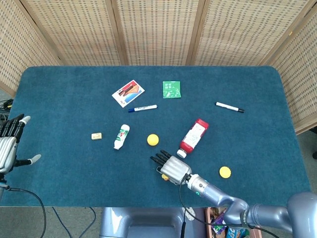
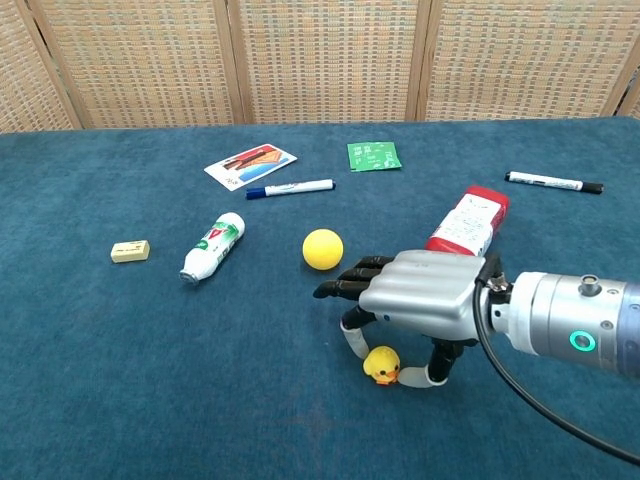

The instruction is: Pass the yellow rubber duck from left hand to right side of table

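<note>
Chest view: right hand (image 2: 415, 298) pinching small yellow rubber duck (image 2: 381, 366) near front table edge (image 2: 300, 460); left hand (image 1: 9, 144) out of view. Two marker pens (image 2: 291, 188); small eraser far left.

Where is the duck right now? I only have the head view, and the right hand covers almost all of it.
Observer: In the chest view the yellow rubber duck sits on the table under the right hand, between its thumb and a finger.
Operator: Is it lifted?
Observer: No, it rests on the blue cloth; I cannot tell if the fingertips touch it.
Operator: And the left hand?
Observer: The left hand shows only in your view, at the table's left edge, fingers apart, holding nothing.
</note>
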Motion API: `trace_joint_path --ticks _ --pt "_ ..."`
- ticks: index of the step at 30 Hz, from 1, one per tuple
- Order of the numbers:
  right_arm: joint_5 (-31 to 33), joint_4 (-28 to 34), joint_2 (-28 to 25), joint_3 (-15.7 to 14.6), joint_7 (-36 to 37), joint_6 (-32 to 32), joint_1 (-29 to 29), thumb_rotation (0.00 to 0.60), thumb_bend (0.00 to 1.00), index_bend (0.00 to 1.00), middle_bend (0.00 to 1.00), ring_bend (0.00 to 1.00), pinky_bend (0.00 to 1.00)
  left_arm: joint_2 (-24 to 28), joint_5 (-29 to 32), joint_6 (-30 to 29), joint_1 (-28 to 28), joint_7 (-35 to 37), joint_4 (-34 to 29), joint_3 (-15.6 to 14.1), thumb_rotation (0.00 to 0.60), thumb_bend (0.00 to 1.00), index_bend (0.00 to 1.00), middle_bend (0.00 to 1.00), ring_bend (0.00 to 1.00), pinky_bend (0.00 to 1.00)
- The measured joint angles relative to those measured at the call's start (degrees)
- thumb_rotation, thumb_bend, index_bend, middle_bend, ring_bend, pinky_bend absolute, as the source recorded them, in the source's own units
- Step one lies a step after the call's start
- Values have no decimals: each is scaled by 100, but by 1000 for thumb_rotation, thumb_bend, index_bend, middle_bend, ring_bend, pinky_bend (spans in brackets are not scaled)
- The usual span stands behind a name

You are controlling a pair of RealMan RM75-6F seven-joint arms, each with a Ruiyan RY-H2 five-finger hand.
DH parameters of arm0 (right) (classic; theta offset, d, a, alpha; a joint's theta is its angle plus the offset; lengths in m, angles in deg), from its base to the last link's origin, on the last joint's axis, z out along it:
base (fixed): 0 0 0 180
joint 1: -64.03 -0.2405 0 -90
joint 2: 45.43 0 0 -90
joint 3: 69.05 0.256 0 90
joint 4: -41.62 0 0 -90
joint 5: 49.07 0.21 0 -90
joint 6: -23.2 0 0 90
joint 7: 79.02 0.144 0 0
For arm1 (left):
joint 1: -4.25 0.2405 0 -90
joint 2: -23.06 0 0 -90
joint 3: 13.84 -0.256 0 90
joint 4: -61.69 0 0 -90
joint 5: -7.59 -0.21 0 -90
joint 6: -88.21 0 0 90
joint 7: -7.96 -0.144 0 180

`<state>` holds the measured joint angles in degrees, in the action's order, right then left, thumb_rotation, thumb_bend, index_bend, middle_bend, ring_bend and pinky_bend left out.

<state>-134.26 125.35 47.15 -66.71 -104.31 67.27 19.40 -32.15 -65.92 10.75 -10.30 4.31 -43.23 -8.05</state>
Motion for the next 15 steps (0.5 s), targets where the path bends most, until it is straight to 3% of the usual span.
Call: trace_joint_path --ticks 5,15 --pt "-6 -61 47 -24 69 84 2 600 336 491 0 0 0 0 -12 8 16 -2 -3 10 600 0 0 0 0 0" --pt "-46 26 -47 -36 228 266 22 600 337 503 0 0 0 -12 -13 61 17 -19 7 29 600 0 0 0 0 0"
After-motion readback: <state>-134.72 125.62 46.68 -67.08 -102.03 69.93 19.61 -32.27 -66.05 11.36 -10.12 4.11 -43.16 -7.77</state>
